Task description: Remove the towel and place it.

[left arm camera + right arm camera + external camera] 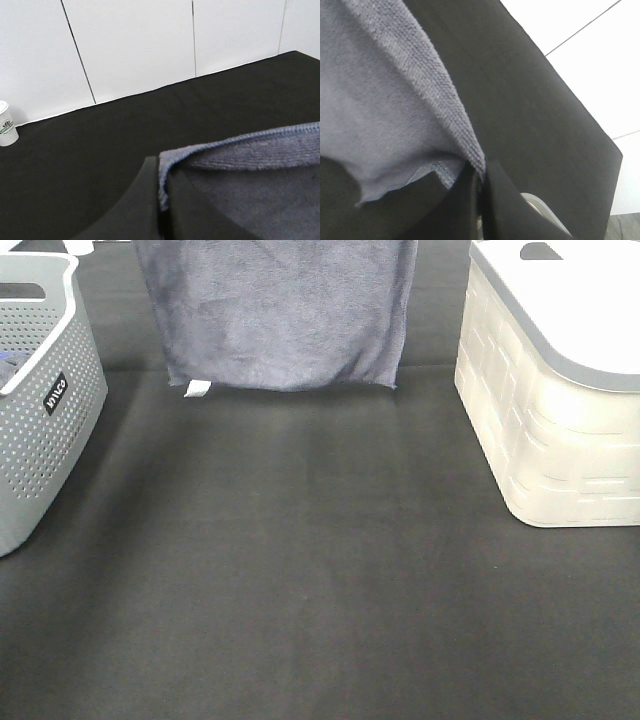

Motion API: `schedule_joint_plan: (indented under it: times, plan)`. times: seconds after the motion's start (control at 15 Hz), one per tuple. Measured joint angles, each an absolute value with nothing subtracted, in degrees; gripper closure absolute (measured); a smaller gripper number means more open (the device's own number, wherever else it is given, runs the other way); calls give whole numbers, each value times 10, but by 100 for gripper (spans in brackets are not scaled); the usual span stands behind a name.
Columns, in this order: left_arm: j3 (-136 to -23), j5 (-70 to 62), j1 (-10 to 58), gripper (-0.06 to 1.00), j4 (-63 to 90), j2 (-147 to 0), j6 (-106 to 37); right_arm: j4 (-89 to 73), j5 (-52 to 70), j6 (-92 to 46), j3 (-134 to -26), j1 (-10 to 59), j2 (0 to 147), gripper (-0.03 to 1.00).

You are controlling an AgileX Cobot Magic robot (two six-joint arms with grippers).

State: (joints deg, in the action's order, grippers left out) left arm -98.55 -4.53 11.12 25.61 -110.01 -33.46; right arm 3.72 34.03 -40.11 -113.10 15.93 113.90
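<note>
The grey-lavender towel hangs spread at the back of the table, its lower edge touching or just above the black cloth, with a small white tag at its lower left corner. Its top edge runs out of the exterior high view, where neither gripper shows. In the left wrist view my left gripper is shut on a hemmed corner of the towel. In the right wrist view my right gripper is shut on another corner of the towel.
A grey perforated basket stands at the left edge. A cream plastic bin with a grey rim stands at the right. A black cloth covers the table. A paper cup stands by the white wall.
</note>
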Motion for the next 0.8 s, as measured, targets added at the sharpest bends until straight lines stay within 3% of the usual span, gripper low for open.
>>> schedule_joint_plan:
  times: [0.13, 0.4, 0.8]
  plan:
    - [-940, 9, 117, 94, 255, -1102, -343, 34, 311, -410, -1101, 159, 1132, 95]
    - [-711, 134, 155, 94, 220, -1006, -321, 19, 211, -437, -883, 159, 1047, 95]
    - [-429, 248, 167, 94, 36, -943, -103, -38, 114, -535, -591, 184, 985, 95]
